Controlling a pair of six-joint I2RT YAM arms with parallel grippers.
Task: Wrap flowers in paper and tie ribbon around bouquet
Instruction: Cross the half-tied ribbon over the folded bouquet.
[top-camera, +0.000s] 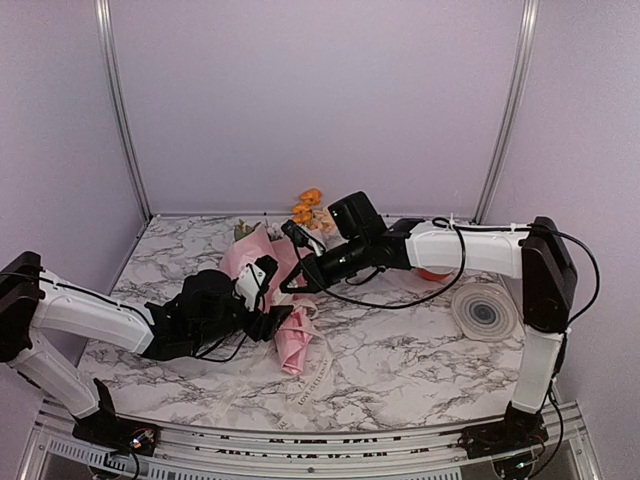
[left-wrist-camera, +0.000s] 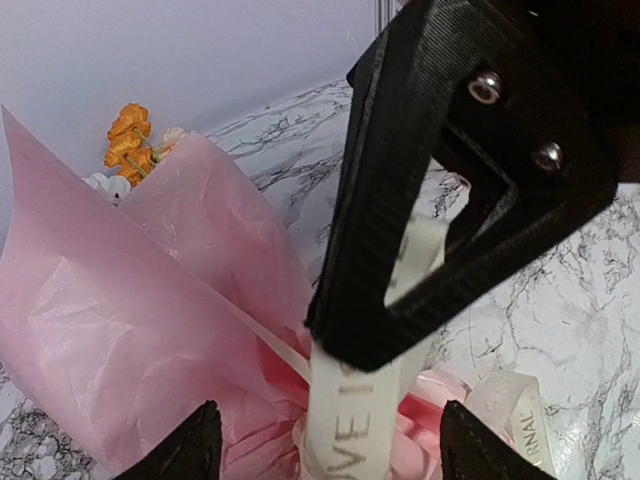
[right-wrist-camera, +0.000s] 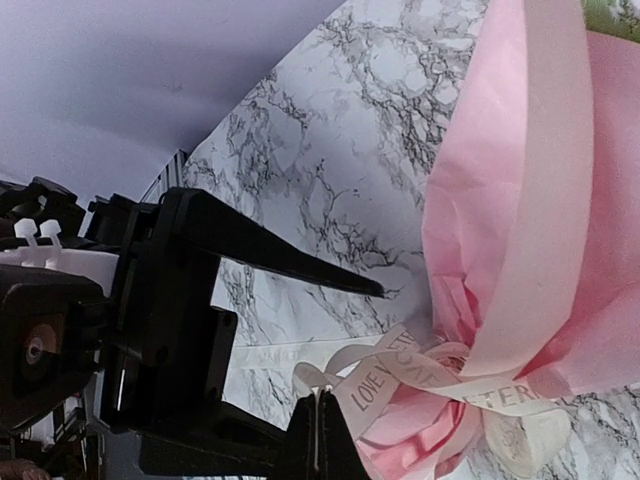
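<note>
The bouquet lies mid-table, its pink paper (top-camera: 262, 262) wrapped as a cone around the flowers (top-camera: 310, 207), whose orange heads (left-wrist-camera: 128, 140) poke out at the far end. The cream lettered ribbon (right-wrist-camera: 452, 372) loops round the narrow end of the paper (right-wrist-camera: 520, 200), and a loose tail (top-camera: 300, 392) trails toward the near edge. My right gripper (right-wrist-camera: 322, 402) is shut on a ribbon strand, which the left wrist view shows running up into its black fingers (left-wrist-camera: 360, 340). My left gripper (left-wrist-camera: 330, 442) is open, its tips either side of that ribbon (left-wrist-camera: 365, 420) without touching it.
A round white spool (top-camera: 485, 311) lies at the right of the marble table (top-camera: 420, 360). An orange object (top-camera: 432, 272) shows under the right forearm. Lilac walls close in the back and sides. Black cables hang from both arms.
</note>
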